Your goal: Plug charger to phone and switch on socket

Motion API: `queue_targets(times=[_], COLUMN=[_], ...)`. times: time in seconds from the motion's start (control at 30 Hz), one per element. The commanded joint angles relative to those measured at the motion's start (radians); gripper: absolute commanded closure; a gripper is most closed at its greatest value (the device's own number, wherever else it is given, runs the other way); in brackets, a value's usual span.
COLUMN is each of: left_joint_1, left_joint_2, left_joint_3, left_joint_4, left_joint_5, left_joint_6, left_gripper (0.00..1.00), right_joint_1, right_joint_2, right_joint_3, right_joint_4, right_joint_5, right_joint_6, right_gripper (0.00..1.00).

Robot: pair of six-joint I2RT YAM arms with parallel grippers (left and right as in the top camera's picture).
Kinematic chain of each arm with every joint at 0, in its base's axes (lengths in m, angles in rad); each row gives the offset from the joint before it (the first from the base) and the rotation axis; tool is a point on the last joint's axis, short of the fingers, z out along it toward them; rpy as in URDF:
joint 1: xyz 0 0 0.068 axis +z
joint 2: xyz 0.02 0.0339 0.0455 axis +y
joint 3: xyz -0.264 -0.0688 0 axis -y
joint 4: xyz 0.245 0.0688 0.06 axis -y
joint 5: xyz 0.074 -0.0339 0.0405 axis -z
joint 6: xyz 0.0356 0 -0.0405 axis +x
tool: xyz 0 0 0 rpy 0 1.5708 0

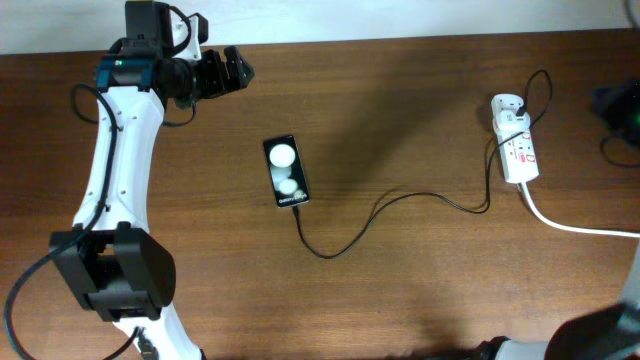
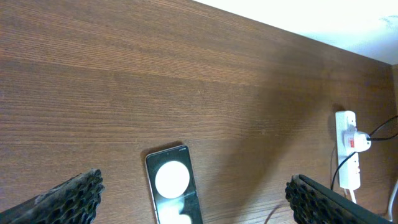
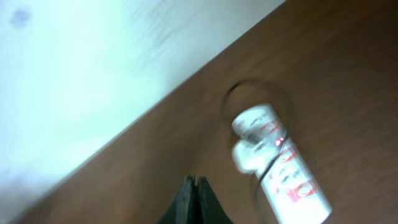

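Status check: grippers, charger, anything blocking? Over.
Left gripper open, clear of phone. Right gripper shut, empty, by socket. Charger tip at phone's end, seating unclear. Nothing blocking.

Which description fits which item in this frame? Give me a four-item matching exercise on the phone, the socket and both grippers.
Items:
1. phone
2. socket
3. left gripper
4. right gripper

Descriptions:
a. fingers pressed together
b. white, with red markings
c. fingers spread wide apart
d. black, two white round spots on its screen

Pairs: 1-d, 2-b, 3-c, 4-a.
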Motion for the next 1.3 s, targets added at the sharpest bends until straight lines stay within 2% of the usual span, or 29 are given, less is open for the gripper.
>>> queue_targets(times=[0.0,0.1,0.33,0.37,0.4,0.43,0.53,0.87,1.0,1.1,1.27], left_joint_1=[0.004,0.004,0.004,0.004,0.004,0.004,0.004,0.004,0.004,0.004,0.004], left_joint_2=[-0.009,-0.009,-0.009,-0.009,-0.009,-0.009,-0.009,-0.009,-0.009,-0.009,-0.009], left_joint_3=[0.008,0.008,0.008,0.008,0.008,0.008,0.008,0.008,0.008,0.008,0.008], left_joint_4=[0.002,0.002,0.002,0.002,0.002,0.002,0.002,0.002,0.002,0.002,0.002], left_joint_5=[-0.004,-0.004,-0.004,-0.004,-0.004,-0.004,-0.004,-0.004,-0.004,-0.004,-0.004], left_joint_6=[0.013,0.013,0.013,0.013,0.013,0.013,0.013,0.013,0.013,0.013,0.013], left_gripper=[0.01,0.01,0.01,0.01,0.01,0.01,0.01,0.01,0.01,0.01,0.01], right_joint_1=[0.121,0.195,0.202,0.202,0.202,0.202,0.202,0.202,0.313,0.441,0.537], right_joint_2=[-0.125,-0.216,-0.516,-0.551,-0.576,-0.611,-0.665,-0.665,-0.761,-0.917,-1.104], right_joint_3=[-0.002,-0.002,-0.003,-0.003,-0.003,-0.003,-0.003,-0.021,-0.201,-0.46,-0.762], right_joint_4=[-0.141,-0.337,-0.621,-0.652,-0.677,-0.723,-0.769,-0.761,-0.457,-0.134,0.123], right_joint_5=[-0.018,-0.018,0.037,0.057,0.066,0.073,0.073,0.08,0.172,0.304,0.443], right_joint_6=[-0.218,-0.348,-0.445,-0.444,-0.444,-0.443,-0.444,-0.447,-0.445,-0.443,-0.436], right_gripper=[0.96,0.96,0.96,0.93,0.84,0.0,0.01,0.01,0.02,0.01,0.01])
